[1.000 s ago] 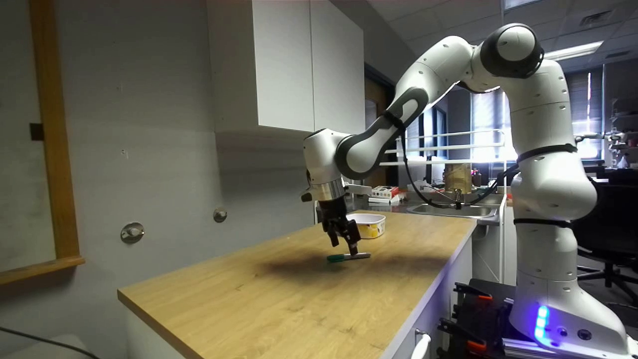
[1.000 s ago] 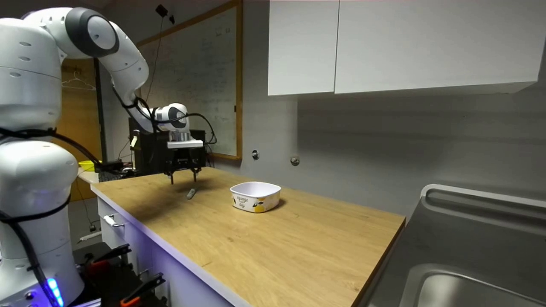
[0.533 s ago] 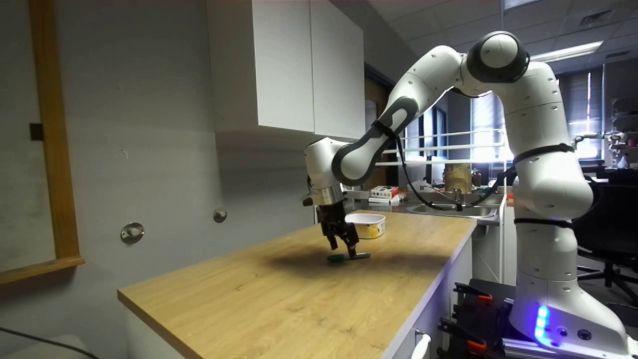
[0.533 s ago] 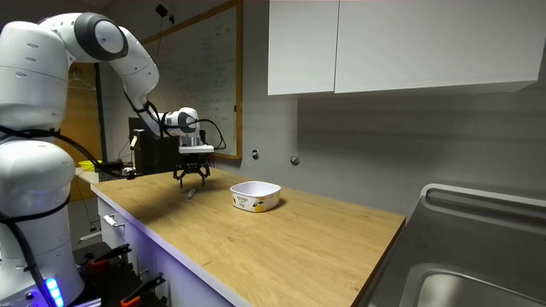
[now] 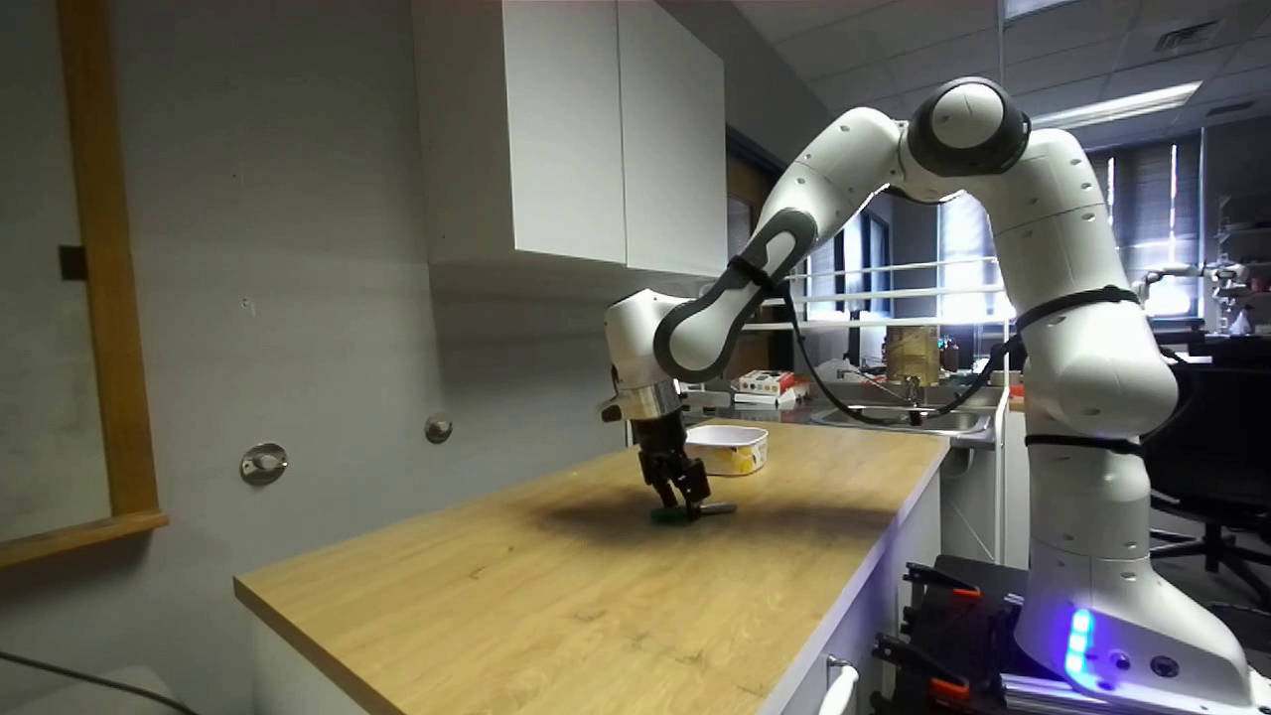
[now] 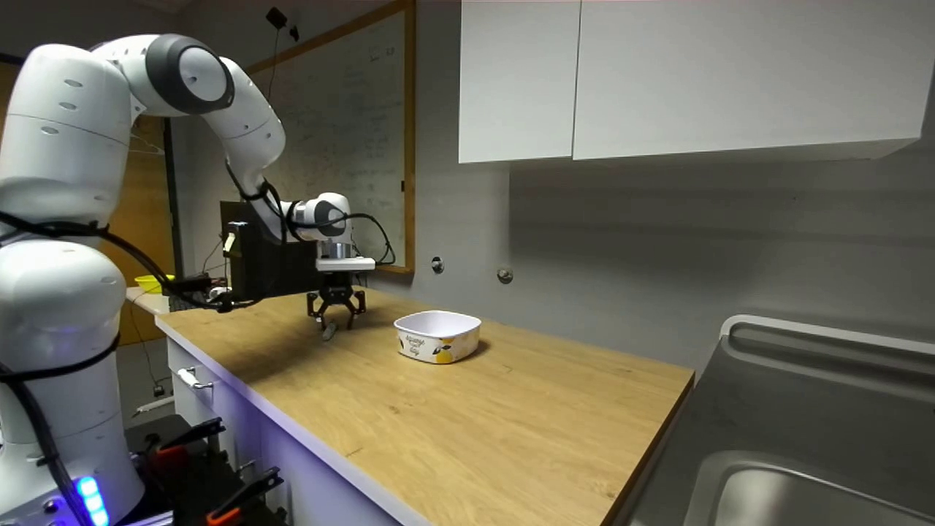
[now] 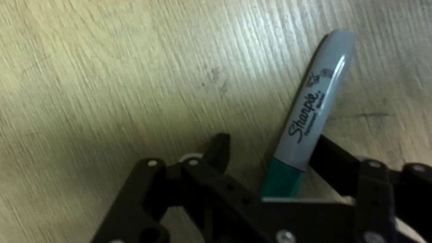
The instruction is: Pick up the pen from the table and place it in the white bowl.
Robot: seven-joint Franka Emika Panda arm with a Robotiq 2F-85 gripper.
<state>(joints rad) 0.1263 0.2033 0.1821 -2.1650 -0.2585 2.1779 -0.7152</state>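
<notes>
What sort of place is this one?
Likely a lab or workroom with a kitchenette corner: a grey metal sink and flat-fronted white wall cabinets suggest the kitchenette; a large wood-framed whiteboard suggests a workplace rather than a home.

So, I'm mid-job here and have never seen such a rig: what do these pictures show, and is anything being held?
The machine is one white jointed arm, ending in a black two-fingered tool. Two pictures come from cameras standing outside the machine in different places; they show the arm reaching over the wooden table. The close-up comes from the wrist camera, looking past the tool at the table. A grey pen with a green cap lies there, and the white bowl stands on the table apart from it, outside the close-up. Nothing looks held: the fingers stand open on either side of the pen, with a visible gap on one side. Whether the other finger touches the pen, I can't tell.
</notes>
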